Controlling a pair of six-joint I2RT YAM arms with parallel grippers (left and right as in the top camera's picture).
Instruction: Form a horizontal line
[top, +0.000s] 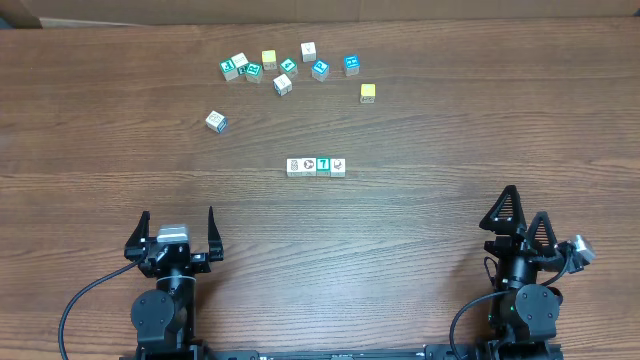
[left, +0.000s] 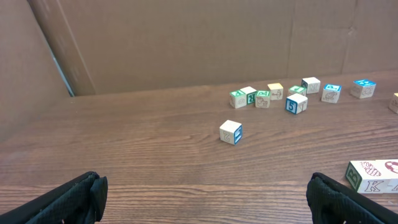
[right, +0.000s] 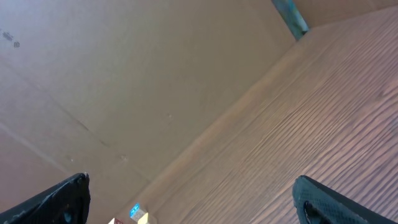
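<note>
A horizontal line (top: 316, 166) of tiny picture cubes lies mid-table in the overhead view: three white-faced ones and a teal one with a white letter, touching side by side. Its left end (left: 375, 176) shows at the right edge of the left wrist view. My left gripper (top: 177, 234) stands open near the front left of the table, nothing between its fingers (left: 74, 199). My right gripper (top: 522, 218) is open at the front right, tilted, well away from the row. Its fingers (right: 320, 200) frame bare wood and wall.
Several loose cubes (top: 283, 68) lie scattered along the far side, among them yellow ones (top: 368, 93) and a lone white cube (top: 216, 121), also seen from the left wrist (left: 231, 132). A cardboard wall (left: 186, 43) backs the table.
</note>
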